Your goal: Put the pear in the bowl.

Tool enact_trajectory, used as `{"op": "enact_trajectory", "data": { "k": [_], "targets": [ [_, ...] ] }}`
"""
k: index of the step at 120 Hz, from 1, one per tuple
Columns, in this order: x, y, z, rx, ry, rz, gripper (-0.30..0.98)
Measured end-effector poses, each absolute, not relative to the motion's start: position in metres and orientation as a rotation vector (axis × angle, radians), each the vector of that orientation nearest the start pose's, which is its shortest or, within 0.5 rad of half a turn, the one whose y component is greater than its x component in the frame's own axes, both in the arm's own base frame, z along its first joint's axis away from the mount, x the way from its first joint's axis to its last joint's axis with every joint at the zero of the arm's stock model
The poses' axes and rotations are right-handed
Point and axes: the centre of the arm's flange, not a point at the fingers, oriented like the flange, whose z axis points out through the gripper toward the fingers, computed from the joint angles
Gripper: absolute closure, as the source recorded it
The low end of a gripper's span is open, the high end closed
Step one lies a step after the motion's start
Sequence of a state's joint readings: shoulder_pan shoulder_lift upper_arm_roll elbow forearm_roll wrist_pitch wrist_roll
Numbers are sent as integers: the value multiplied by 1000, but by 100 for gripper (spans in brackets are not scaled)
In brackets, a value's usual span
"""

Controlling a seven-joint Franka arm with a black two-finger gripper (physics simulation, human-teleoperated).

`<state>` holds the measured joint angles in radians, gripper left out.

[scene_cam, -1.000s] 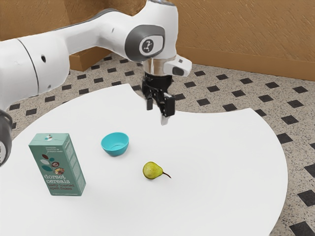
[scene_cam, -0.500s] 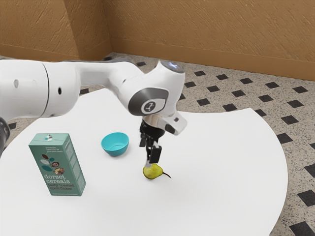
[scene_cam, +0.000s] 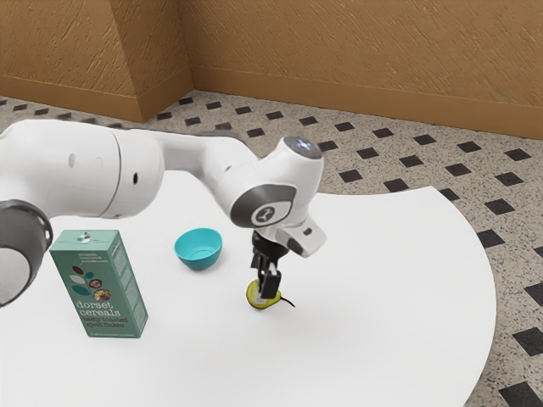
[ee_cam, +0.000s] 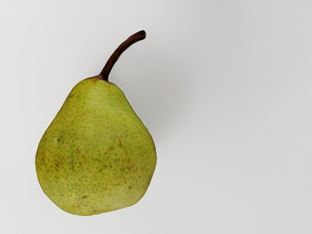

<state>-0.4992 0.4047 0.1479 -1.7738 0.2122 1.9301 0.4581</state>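
A white, curved-edge table (scene_cam: 365, 356) carries a turquoise bowl (scene_cam: 198, 252), flanked by an upright green Dorset Cereals box (scene_cam: 103, 288) on the exterior view's left and, toward its lower right, a pear (ee_cam: 97, 156) lying stem pointing away from the bowl.

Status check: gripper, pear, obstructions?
Gripper down at pear, grip unconfirmed. Pear on table, outside bowl. Cereal box on bowl's far side from pear, apparently off the path.

The speckled yellow-green pear (ee_cam: 97, 151) lies on its side, brown stem (ee_cam: 115, 56) curved, inside the table's (scene_cam: 373, 280) edges; the turquoise bowl (scene_cam: 198, 253) sits upright, nearer the far edge.
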Motion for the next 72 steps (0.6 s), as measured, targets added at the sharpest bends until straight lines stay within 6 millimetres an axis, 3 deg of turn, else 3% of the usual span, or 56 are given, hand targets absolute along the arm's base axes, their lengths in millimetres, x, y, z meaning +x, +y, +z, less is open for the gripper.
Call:
{"op": "enact_trajectory", "data": {
  "k": [34, 72],
  "targets": [
    [594, -208, 283, -2541, 1332, 392, 0],
    [601, -196, 261, -2452, 1381, 432, 0]
  ]
}}
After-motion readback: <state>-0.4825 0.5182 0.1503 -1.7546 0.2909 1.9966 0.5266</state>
